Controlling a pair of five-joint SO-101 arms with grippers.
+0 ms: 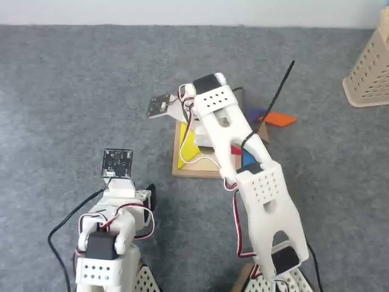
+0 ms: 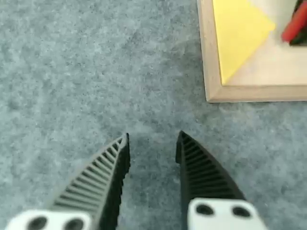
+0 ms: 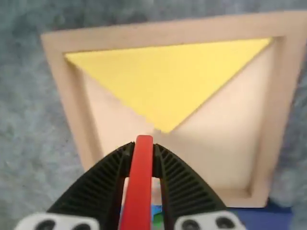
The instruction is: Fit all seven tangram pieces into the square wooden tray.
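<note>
The square wooden tray [image 3: 72, 100] holds a large yellow triangle [image 3: 163, 81] laid along one inner side. My right gripper [image 3: 143, 143] hangs above the tray's bare floor, shut on a red piece [image 3: 138, 191] held edge-on between its fingers. In the high view the right arm [image 1: 225, 115] covers most of the tray [image 1: 182, 169], with the yellow triangle [image 1: 188, 149] showing beside it. My left gripper [image 2: 152, 139] stands open over bare carpet, a short way off the tray's corner [image 2: 211, 91]. Orange [image 1: 281, 118], purple [image 1: 255, 114] and blue [image 1: 249, 159] pieces lie by the tray's far and right sides.
A beige slotted basket [image 1: 371, 67] stands at the far right edge. Grey carpet [image 1: 79, 91] covers the whole table, open to the left of the tray. The left arm's base [image 1: 106, 255] sits at the near left.
</note>
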